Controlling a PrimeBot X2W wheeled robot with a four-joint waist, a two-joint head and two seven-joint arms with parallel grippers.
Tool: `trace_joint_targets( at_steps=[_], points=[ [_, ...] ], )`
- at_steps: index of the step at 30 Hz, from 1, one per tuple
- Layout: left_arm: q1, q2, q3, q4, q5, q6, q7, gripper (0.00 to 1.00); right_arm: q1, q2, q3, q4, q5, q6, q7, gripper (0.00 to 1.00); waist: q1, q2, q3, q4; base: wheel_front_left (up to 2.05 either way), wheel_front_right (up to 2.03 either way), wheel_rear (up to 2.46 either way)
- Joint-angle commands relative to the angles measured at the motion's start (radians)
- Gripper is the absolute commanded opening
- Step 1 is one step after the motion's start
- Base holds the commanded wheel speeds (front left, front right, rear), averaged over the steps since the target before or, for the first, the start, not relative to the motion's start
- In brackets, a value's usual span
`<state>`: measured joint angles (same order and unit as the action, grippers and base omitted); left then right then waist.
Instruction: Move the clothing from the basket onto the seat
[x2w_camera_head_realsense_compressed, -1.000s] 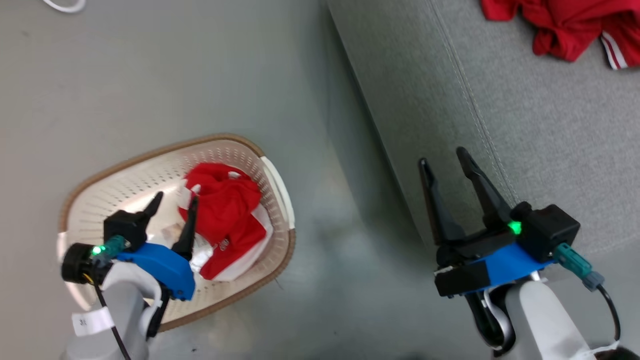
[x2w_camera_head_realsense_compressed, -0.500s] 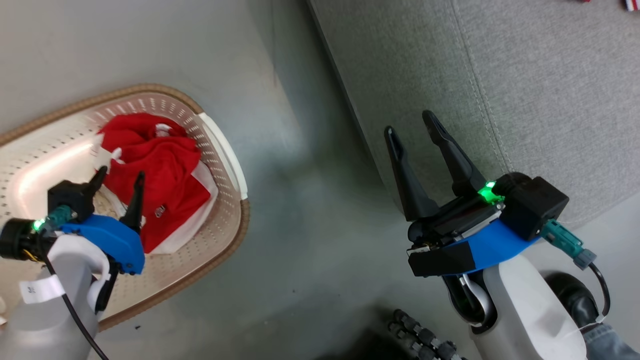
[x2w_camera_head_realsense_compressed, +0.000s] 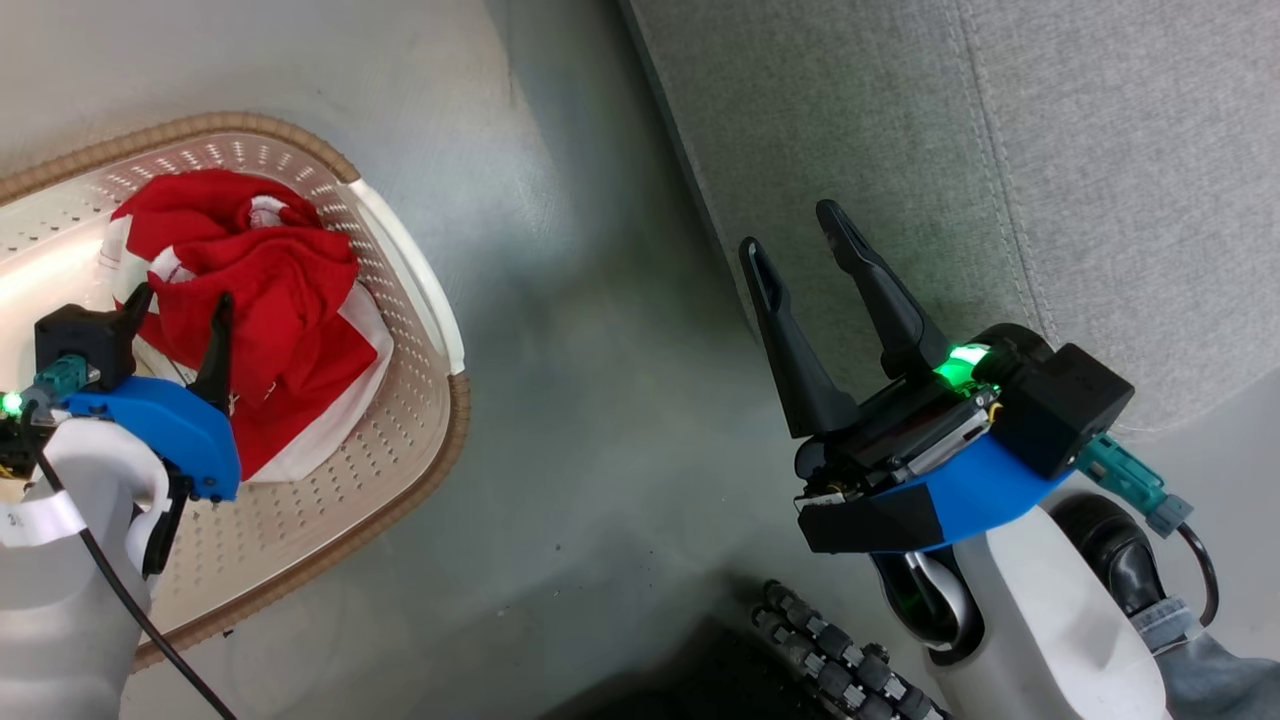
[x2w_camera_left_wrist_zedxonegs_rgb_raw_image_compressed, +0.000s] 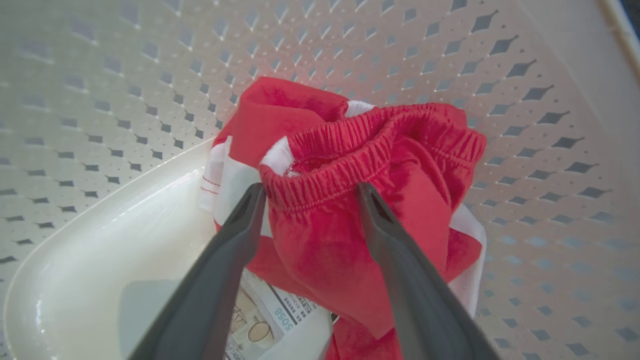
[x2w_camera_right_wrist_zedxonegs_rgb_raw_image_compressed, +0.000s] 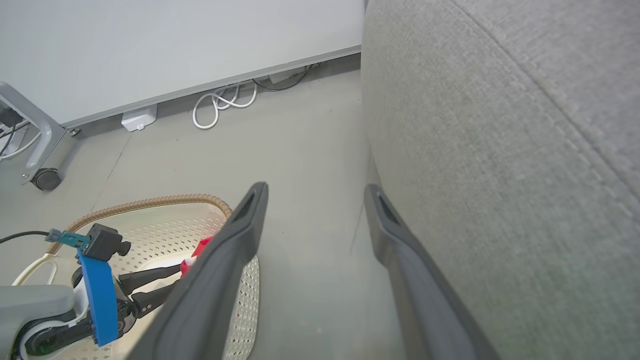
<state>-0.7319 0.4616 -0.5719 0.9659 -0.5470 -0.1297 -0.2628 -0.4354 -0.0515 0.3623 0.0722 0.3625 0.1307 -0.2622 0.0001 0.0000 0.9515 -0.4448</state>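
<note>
A crumpled red garment (x2w_camera_head_realsense_compressed: 270, 300) with a broad white band lies in the cream perforated basket (x2w_camera_head_realsense_compressed: 440, 440) on the floor at the left. My left gripper (x2w_camera_head_realsense_compressed: 182, 300) is down inside the basket and open. Its fingers straddle the garment's gathered elastic edge (x2w_camera_left_wrist_zedxonegs_rgb_raw_image_compressed: 415, 150), one on each side. A paper label (x2w_camera_left_wrist_zedxonegs_rgb_raw_image_compressed: 280, 320) shows under the cloth. My right gripper (x2w_camera_head_realsense_compressed: 790, 232) hangs open and holds nothing beside the front edge of the grey seat (x2w_camera_head_realsense_compressed: 1000, 150). The garment with thin striped trim is out of view.
Bare grey floor lies between the basket rim (x2w_camera_right_wrist_zedxonegs_rgb_raw_image_compressed: 150, 202) and the seat (x2w_camera_right_wrist_zedxonegs_rgb_raw_image_compressed: 500, 125). A coiled white cable (x2w_camera_right_wrist_zedxonegs_rgb_raw_image_compressed: 220, 102), a small white box (x2w_camera_right_wrist_zedxonegs_rgb_raw_image_compressed: 137, 120) and a caster wheel (x2w_camera_right_wrist_zedxonegs_rgb_raw_image_compressed: 46, 178) sit along the wall. A black ribbed part (x2w_camera_head_realsense_compressed: 830, 660) shows at the bottom.
The camera has tilted down and shifted, so the red garment on the seat has left the picture. My left gripper has sunk lower over the garment in the basket. Both grippers stay open.
</note>
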Motion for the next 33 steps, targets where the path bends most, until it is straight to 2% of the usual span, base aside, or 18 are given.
trace_joint_targets(
  at_steps=[1,14,21,33],
  points=[
    [-0.023,0.004,-0.008,0.003,-0.006,-0.001,-0.003,1.0,-0.005,0.002,-0.002,-0.005,0.006,0.0,-0.004,1.0,-0.0001,0.0,0.003,0.004,0.0,0.0,0.0],
    [-0.076,0.012,-0.047,-0.016,0.1,0.006,-0.003,1.0,-0.026,0.002,0.016,0.003,0.018,0.0,-0.004,1.0,-0.0001,0.0,0.002,0.011,0.0,0.0,0.0],
    [-0.096,0.009,-0.135,0.028,0.147,-0.001,0.014,1.0,-0.026,0.002,0.021,0.005,0.023,0.0,-0.004,1.0,-0.0001,0.0,-0.007,0.004,0.0,0.0,0.0],
    [-0.138,0.01,-0.303,0.063,0.099,-0.001,0.131,1.0,0.018,0.002,0.001,-0.008,0.013,0.0,-0.004,1.0,-0.0001,0.0,0.006,0.014,0.0,0.0,0.0]
  ],
)
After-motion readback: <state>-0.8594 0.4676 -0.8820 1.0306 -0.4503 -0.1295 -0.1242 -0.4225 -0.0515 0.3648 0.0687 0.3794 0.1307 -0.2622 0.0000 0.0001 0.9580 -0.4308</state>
